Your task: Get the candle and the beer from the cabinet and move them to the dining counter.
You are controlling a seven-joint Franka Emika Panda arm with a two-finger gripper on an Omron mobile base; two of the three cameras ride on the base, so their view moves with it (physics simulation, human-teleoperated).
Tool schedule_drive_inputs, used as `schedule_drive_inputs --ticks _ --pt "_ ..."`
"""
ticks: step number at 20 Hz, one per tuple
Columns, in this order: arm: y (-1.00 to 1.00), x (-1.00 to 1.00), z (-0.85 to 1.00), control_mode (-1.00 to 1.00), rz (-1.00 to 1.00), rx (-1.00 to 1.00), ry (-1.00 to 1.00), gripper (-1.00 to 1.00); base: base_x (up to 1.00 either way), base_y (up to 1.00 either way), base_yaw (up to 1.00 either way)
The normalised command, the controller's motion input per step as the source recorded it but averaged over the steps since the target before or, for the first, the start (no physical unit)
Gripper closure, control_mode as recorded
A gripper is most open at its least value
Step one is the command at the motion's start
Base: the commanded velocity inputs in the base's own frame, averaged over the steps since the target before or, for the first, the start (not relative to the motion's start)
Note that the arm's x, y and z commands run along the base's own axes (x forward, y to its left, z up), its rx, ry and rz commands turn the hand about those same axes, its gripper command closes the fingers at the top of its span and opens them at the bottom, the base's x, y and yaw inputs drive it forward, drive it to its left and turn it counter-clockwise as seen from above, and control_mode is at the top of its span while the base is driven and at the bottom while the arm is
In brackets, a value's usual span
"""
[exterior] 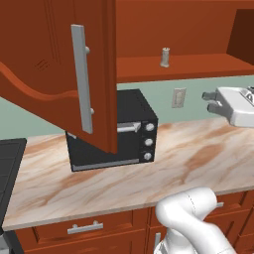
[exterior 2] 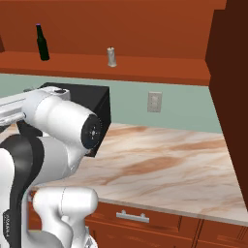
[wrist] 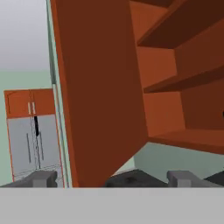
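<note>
One cabinet (exterior: 59, 59) has its doors swung open. One beer (exterior 2: 42, 43) and one candle (exterior 2: 112, 57) stand apart on its bottom shelf. The gripper (wrist: 113, 178) is wide open, holding and touching nothing.

This is a home kitchen: a reddish-brown wall cabinet (exterior: 59, 74) hangs open above a marbled stone counter (exterior: 198, 158) with drawers, a black toaster oven (exterior: 134, 134) stands against the pale green wall, and a steel fridge (wrist: 33, 144) shows beyond the fingers.
</note>
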Motion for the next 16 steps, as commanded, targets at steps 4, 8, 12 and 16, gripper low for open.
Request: schedule_drive_inputs --ticks 4,8,12,16 --pt "0.38 0.38 -0.02 -1.0 0.22 -0.03 -0.01 -1.0 0.0 0.0 0.0" --pt "0.43 0.34 0.0 -1.0 0.22 0.0 0.0 -1.0 0.0 0.0 0.0" --pt "0.42 0.25 0.0 -1.0 0.22 0.0 0.0 -1.0 0.0 0.0 0.0" --pt "0.51 0.1 -0.01 -1.0 0.24 0.0 0.0 -1.0 0.0 0.0 0.0"
